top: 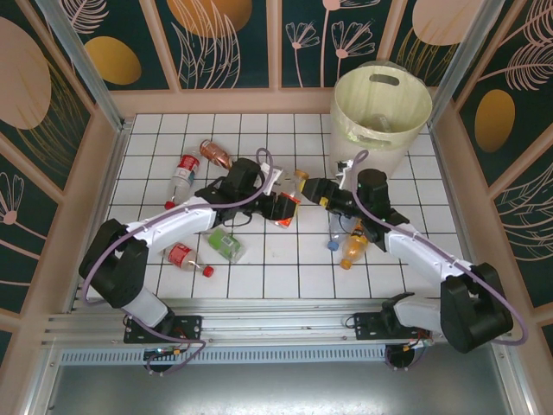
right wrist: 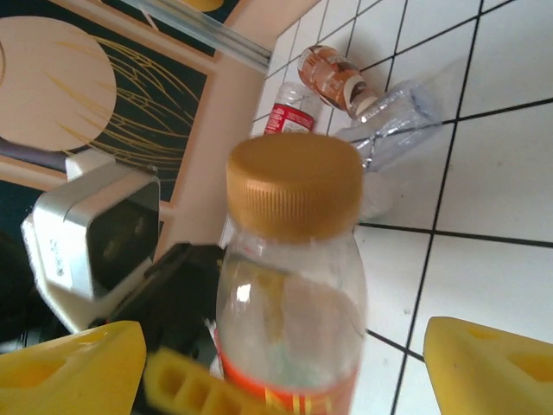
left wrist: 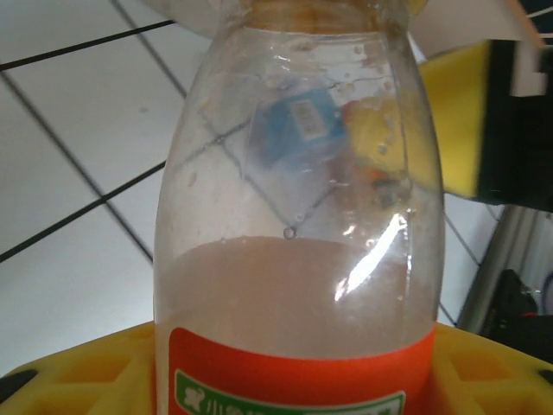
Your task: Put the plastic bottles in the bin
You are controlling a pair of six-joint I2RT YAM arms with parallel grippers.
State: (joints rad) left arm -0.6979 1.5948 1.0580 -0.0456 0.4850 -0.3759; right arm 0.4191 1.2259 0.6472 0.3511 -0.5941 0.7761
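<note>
Orange-labelled bottle gripped mid-counter, right pincer flanking it

The left pincer (top: 283,207) is clenched on a clear, tan-capped bottle (left wrist: 294,259) over the tiled counter (top: 276,268), near-left of the cream bin (top: 363,143). The bottle's orange-red label carries a white-edged green panel with Chinese characters, cut off and unreadable. The right pincer (right wrist: 281,363) is released, with a finger on either side of the bottle.

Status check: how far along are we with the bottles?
Early. The bin seems to hold one clear bottle. In hand: left gripper shut on an orange-labelled bottle, right gripper open either side of it. Left: at least six more on the tiles, including a green-labelled bottle.
</note>
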